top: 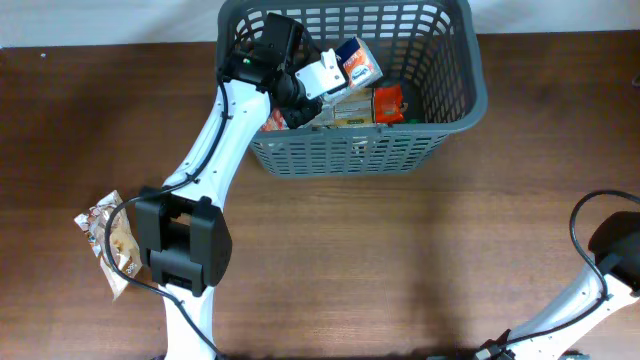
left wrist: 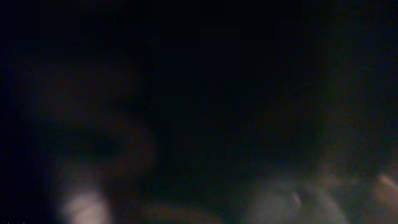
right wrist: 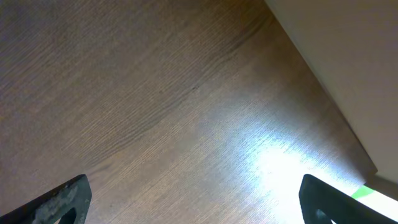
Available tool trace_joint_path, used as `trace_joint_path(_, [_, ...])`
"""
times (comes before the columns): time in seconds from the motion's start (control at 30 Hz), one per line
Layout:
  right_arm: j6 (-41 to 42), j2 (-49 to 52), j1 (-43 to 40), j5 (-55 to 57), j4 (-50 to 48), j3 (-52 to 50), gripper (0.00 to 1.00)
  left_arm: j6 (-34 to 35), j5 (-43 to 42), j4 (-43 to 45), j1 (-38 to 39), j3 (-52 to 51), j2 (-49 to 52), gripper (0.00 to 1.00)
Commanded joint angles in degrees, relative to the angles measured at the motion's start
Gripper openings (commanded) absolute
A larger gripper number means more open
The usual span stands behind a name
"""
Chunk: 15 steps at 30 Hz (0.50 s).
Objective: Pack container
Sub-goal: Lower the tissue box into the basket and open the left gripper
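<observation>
The container [top: 478, 82], a dark grey lattice basket, stands at the back of the table. Inside lie a blue, white and orange packet [top: 358, 62], a red packet [top: 388, 103] and a pale yellow one [top: 345, 113]. My left gripper [top: 325, 78] reaches over the basket's left rim and sits low among these packets, touching or nearly touching the blue and white one. The left wrist view is almost black and blurred, so its jaws do not show. My right gripper [right wrist: 193, 200] stands open over bare wood, with nothing between its fingers [right wrist: 62, 202].
A crinkled snack packet [top: 110, 240] lies on the brown table near the left arm's base [top: 180, 245]. The right arm [top: 612, 250] with its black cable sits at the table's front right corner. The table's edge and a pale surface [right wrist: 348, 56] show in the right wrist view.
</observation>
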<state>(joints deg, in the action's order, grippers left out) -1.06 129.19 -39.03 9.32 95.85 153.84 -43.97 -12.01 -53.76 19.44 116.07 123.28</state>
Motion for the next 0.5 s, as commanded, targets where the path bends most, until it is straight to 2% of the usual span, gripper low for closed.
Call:
trace_joint_path(0.0, [0.7,-0.2,-0.3,-0.1,-0.1,-0.2,0.99,-0.3,-0.4,0.2,-0.4,-0.7,-0.4,0.45])
trace_joint_path(0.03, [0.7,-0.2,-0.3,-0.1,-0.1,-0.2,0.99,-0.3,-0.4,0.2,-0.4,-0.7,-0.4,0.71])
trace_joint_path(0.13, [0.7,-0.2,-0.3,-0.1,-0.1,-0.2,0.99,-0.3,-0.4,0.2,-0.4,-0.7,-0.4,0.77])
trace_joint_path(0.17, [0.7,-0.2,-0.3,-0.1,-0.1,-0.2,0.99,-0.3,-0.4,0.2,-0.4,-0.7,-0.4,0.92])
trace_joint_path(0.2, [0.7,-0.2,-0.3,-0.1,-0.1,-0.2,0.99,-0.3,-0.4,0.2,-0.4,-0.7,-0.4,1.00])
trace_joint_path(0.47, [0.7,-0.2,-0.3,-0.1,-0.1,-0.2,0.99,-0.2,1.1,1.3,-0.4,0.5,-0.9,0.99])
